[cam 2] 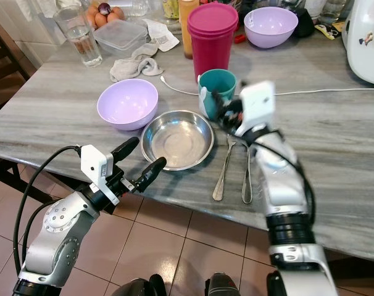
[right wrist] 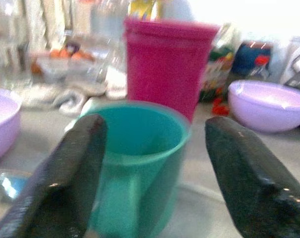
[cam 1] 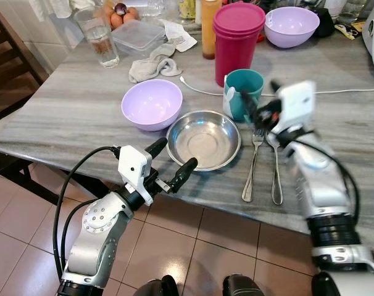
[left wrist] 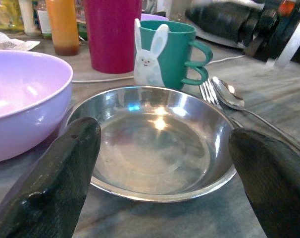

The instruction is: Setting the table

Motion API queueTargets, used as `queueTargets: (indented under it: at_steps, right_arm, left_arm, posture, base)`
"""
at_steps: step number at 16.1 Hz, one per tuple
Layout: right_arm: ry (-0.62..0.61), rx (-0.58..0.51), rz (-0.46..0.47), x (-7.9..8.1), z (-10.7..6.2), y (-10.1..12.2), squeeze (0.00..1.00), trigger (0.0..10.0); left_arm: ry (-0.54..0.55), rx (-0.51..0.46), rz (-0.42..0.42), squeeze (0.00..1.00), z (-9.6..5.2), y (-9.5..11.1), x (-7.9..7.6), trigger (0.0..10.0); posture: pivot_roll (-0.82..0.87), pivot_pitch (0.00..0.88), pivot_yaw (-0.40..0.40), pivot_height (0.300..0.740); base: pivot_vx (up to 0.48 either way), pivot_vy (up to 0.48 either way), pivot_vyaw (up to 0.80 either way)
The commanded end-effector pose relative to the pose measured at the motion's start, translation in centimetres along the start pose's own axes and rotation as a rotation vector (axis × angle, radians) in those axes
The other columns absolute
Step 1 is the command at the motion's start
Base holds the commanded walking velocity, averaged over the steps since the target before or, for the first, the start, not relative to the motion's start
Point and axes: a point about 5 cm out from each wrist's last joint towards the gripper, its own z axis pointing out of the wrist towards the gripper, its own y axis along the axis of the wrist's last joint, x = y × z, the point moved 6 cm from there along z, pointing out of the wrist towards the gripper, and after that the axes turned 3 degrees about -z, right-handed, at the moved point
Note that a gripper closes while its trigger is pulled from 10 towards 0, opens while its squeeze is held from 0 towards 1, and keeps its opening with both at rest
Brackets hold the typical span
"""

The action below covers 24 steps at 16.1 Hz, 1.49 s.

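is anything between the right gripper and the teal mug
Nothing visible. The right gripper is open just in front of the teal mug, fingers either side of it in the right wrist view. The fork and spoon lie below the arm, not between.

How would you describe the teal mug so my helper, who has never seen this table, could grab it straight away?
On the grey marble-look table, find the shiny steel dish near the front edge. Just behind its right side, in front of the tall pink tumbler, stands the teal mug. It is the only teal item, with a white rabbit figure on its side, and a fork and spoon lie right beside it.
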Motion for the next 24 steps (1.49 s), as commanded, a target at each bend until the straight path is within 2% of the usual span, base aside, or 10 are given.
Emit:
queueTargets:
  at_steps: [1, 4, 11, 13, 17, 18, 19, 21, 23, 24]
  right_arm:
    - [-0.003, -0.036, 0.005, -0.1, 0.2, 1.2, 1.0, 10.0]
    - [-0.022, -0.062, -0.02, 0.1, -0.8, 2.2, 1.0, 10.0]
    - [-0.143, -0.052, -0.113, 1.0, -5.7, 2.3, 1.0, 10.0]
    - [-0.234, -0.037, -0.157, 0.6, -7.7, 2.4, 1.0, 10.0]
    - [-0.253, -0.006, -0.178, 1.0, -8.7, 2.0, 1.0, 10.0]
    - [-0.243, -0.002, -0.169, 1.2, -8.5, 1.8, 0.94, 10.0]
    - [-0.233, 0.002, -0.17, 1.4, -8.4, 1.8, 0.71, 10.0]
    - [-0.215, 0.004, -0.205, 1.7, -8.1, 1.9, 0.62, 10.0]
    - [-0.185, -0.013, -0.233, 2.3, -7.7, 2.3, 0.0, 10.0]
    - [-0.145, -0.04, -0.289, 3.0, -7.5, 2.8, 0.0, 10.0]
  left_arm:
    - [0.008, 0.01, 0.007, 0.0, -0.2, -0.3, 0.2, 10.0]
    - [0.03, -0.003, 0.014, 0.0, -0.1, 0.1, 0.5, 10.0]
    - [0.207, -0.05, 0.039, 0.0, 0.7, 0.8, 2.8, 10.0]
    - [0.323, -0.015, 0.066, 0.0, 0.8, 0.3, 4.7, 10.0]
    - [0.455, -0.006, 0.098, 0.0, 0.4, 0.2, 6.8, 10.0]
    - [0.478, -0.009, 0.109, 0.0, 0.3, 0.3, 7.2, 10.0]
    - [0.49, -0.007, 0.112, 0.0, 0.3, 0.3, 7.3, 10.0]
    - [0.525, -0.018, 0.122, 0.0, 0.2, 0.4, 7.7, 10.0]
    - [0.557, -0.029, 0.143, 0.0, 0.2, 0.6, 8.1, 10.0]
    - [0.576, -0.037, 0.155, 0.0, 0.2, 0.9, 8.4, 10.0]
  posture:
    - [-0.28, 0.201, 0.118, 0.74]
    - [-0.27, 0.199, 0.115, 0.74]
    - [-0.29, 0.178, 0.117, 0.74]
    - [-0.3, 0.167, 0.122, 0.74]
    - [-0.3, 0.157, 0.125, 0.74]
    - [-0.3, 0.153, 0.124, 0.74]
    - [-0.3, 0.151, 0.122, 0.74]
    - [-0.3, 0.148, 0.12, 0.74]
    - [-0.3, 0.144, 0.117, 0.74]
    - [-0.3, 0.145, 0.118, 0.74]
  base:
    - [0.0, 0.0, 0.0]
    - [0.0, 0.0, 0.0]
    - [0.0, 0.0, 0.0]
    - [0.0, 0.0, 0.0]
    - [0.0, 0.0, 0.0]
    - [0.0, 0.0, 0.0]
    - [0.0, 0.0, 0.0]
    - [0.0, 0.0, 0.8]
    - [0.0, 0.0, 0.8]
    - [0.0, 0.0, 0.8]
